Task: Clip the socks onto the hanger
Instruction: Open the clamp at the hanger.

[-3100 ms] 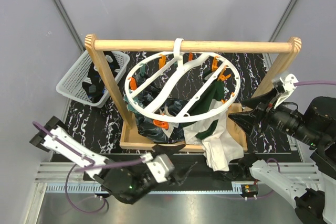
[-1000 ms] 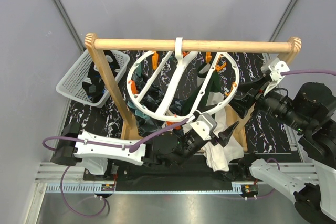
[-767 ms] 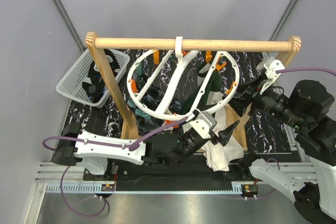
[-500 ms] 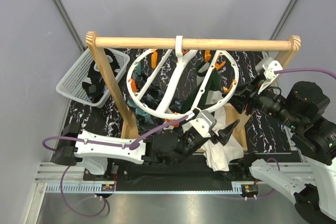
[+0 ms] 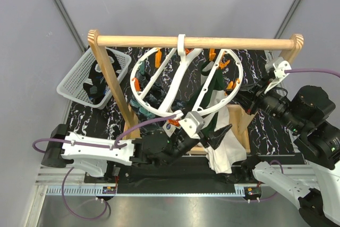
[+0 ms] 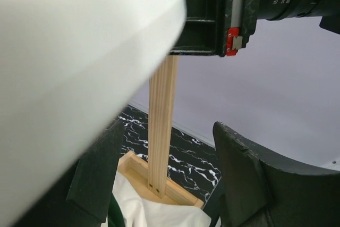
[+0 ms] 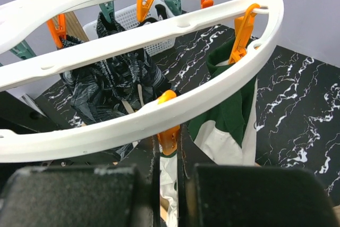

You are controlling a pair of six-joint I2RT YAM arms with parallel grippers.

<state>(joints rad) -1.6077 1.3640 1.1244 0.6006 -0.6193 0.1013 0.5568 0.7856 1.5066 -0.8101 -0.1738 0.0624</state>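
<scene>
Between the jaws of the right gripper [image 7: 168,168] only a thin slit shows, and an orange peg [image 7: 169,131] hangs right at the mouth of it. Whether the pads are pinching that peg or just lined up on it, I cannot tell. That peg belongs to the hanger [image 7: 212,93], tilted, its right rim just beside the gripper, hooked over the wooden rail [image 5: 196,41] at the far side.

Over to the left gripper [image 5: 219,134]: jaws wide, nothing in them. It pokes out under the ring's near rim, with the white cloth [image 5: 220,152] just below and the frame's wooden post [image 6: 162,131] beyond.

Now the socks [image 7: 119,81]. A mottled dark one droops limp from pegs on the left half of the ring, and a dark green piece [image 7: 234,107] hangs from a peg on the right. More lie in the white mesh basket [image 5: 74,81] at far left, well apart from both arms.

The danger, I'd say, is this: the ring hangs free on one hook, so a sideways shove from the right arm would swing it and carry the peg out of line. Squeeze off-centre and the peg could twist away. And the left gripper is empty; drop straight down from there and it likely catches cloth, not sock.
</scene>
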